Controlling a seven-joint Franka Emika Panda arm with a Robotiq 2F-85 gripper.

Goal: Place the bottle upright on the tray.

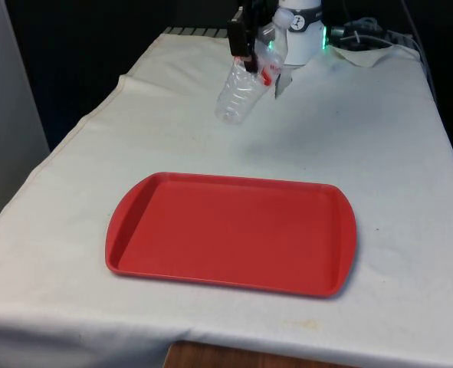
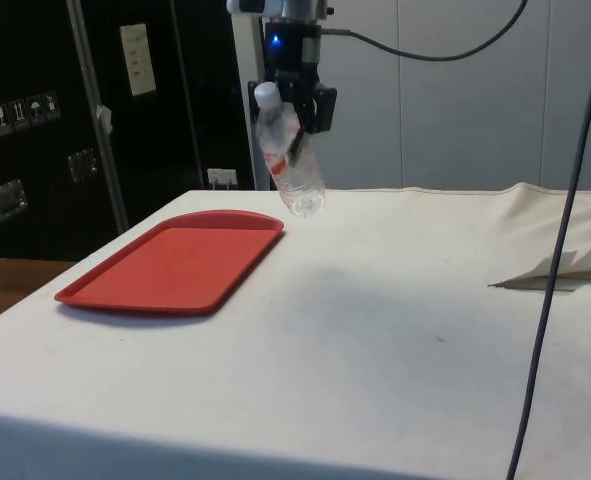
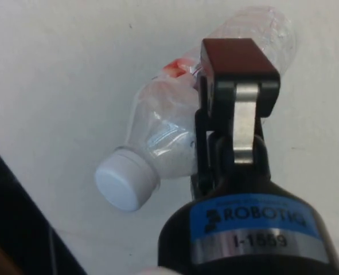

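A clear plastic bottle [image 1: 243, 90] with a white cap and a red label hangs in the air, tilted, cap end up. My gripper [image 1: 258, 67] is shut on the bottle near its label. From the side the bottle [image 2: 287, 158] hangs above the cloth just past the tray's far corner, held by the gripper [image 2: 300, 118]. In the wrist view the bottle [image 3: 175, 143] lies across one black finger [image 3: 235, 97], its white cap [image 3: 126, 180] pointing away from the tray side. The red tray [image 1: 134, 222] lies flat on the table nearer the camera; the tray [image 2: 105, 290] holds nothing.
White cloth [image 1: 395, 153] covers the table, with folds at the far right corner [image 2: 560, 265]. A black cable [image 2: 560, 250] hangs down at the side view's right. Dark cabinets stand behind the tray.
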